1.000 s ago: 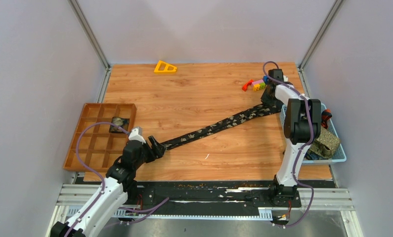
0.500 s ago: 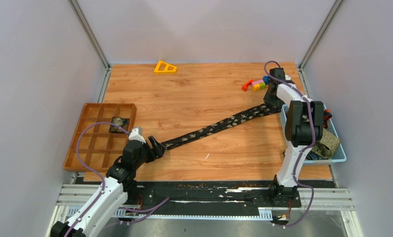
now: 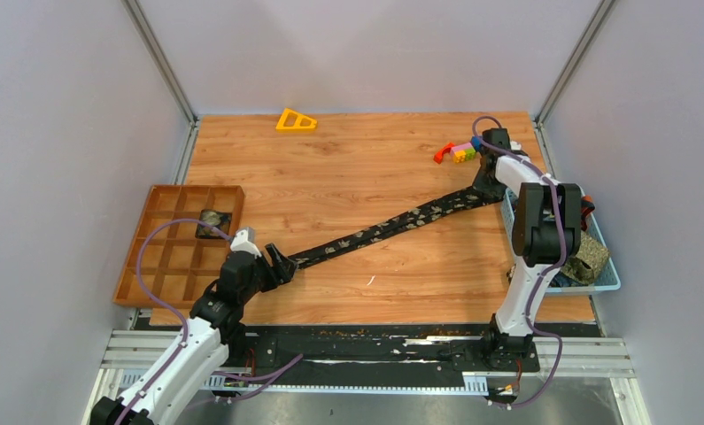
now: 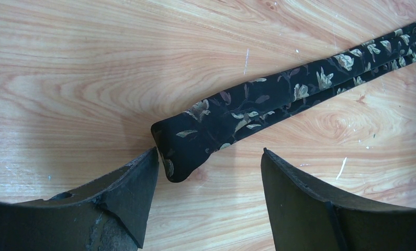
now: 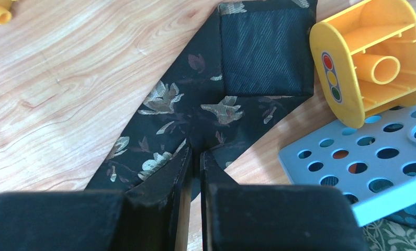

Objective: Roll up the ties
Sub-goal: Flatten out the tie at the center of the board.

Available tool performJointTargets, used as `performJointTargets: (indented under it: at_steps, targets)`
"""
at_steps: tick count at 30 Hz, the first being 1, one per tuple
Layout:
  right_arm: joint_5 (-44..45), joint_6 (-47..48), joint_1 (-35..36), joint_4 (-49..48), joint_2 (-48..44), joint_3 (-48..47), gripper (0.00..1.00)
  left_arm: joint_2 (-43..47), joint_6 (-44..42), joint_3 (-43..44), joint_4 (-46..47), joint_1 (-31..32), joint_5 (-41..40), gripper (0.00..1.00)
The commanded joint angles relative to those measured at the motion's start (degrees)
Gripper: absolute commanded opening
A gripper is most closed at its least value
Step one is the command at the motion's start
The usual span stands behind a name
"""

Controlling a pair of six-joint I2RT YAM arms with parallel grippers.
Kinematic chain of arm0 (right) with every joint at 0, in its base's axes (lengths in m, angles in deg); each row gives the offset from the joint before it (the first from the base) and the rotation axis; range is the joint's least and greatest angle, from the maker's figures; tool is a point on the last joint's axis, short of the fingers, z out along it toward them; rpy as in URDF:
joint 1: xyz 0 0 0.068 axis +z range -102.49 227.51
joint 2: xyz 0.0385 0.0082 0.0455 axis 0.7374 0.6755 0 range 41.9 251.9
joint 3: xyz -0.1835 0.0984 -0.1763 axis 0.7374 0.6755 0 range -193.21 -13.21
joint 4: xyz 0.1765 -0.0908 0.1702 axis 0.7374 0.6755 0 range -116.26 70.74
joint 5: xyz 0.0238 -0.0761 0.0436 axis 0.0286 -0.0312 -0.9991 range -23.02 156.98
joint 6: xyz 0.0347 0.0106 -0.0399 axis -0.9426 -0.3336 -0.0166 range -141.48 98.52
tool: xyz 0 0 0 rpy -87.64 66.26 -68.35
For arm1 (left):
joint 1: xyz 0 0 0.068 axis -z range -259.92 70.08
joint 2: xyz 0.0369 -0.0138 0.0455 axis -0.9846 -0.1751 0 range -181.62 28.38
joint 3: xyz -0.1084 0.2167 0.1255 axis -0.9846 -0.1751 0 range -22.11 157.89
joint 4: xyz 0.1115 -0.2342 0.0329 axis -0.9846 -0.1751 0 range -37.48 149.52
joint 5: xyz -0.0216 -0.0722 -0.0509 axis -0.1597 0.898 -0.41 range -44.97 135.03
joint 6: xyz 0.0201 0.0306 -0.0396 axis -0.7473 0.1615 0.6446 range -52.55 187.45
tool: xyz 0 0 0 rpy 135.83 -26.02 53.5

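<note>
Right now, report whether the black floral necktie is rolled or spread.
Spread: the black floral necktie lies stretched diagonally across the wooden table.

A yellow triangle and toy bricks lie far back; divided tray left, blue basket right.

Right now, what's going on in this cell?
Two arms are working on one black floral tie, which lies flat and diagonal across the wooden table. The right gripper is shut on the wide end, beside the blue basket. The left gripper sits at the narrow end, jaws open on either side of the tip and not gripping. No roll has been started yet.
</note>
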Motion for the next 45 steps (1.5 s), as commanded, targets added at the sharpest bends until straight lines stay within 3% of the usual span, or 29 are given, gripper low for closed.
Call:
performJointTargets:
  at_steps: [1, 12, 18, 21, 23, 27, 31, 45]
  targets:
    - [2.01, 0.67, 0.0, -2.55, 0.74, -1.99, 0.07, 0.16, -0.38, -0.22, 1.88, -0.18, -0.32, 0.78]
    - [0.91, 2.72, 0.02, -4.18, 2.25, -3.73, 0.09, -0.26, -0.31, -0.2, 2.15, -0.18, -0.32, 0.78]
    - [2.64, 2.6, 0.0, -4.64, 1.63, -1.28, 0.28, -0.26, -0.09, -0.33, 2.23, -0.18, -0.56, 0.78]
    - [2.97, 2.49, 0.01, -3.96, 0.35, -1.1, 0.44, -0.23, 0.03, -0.14, 1.88, -0.18, -0.63, 0.8]
    - [3.09, 2.47, 0.05, -3.04, -0.68, -1.59, 0.46, -0.01, 0.09, 0.05, 1.42, -0.18, -0.72, 0.83]
    - [2.09, 2.21, 0.09, -2.71, -3.37, -1.67, 0.45, 1.23, 0.3, 0.68, -0.32, -0.18, -0.93, 0.88]
    - [-0.76, 1.85, 0.17, -3.69, -4.46, -1.9, 0.35, 3.91, 0.52, 1.59, -3.06, -0.18, -1.28, 0.88]
    - [-0.96, 1.25, 0.13, -2.52, 4.15, -5.77, 0.22, 8.11, 0.62, 2.32, -6.92, -0.18, -2.08, 0.88]
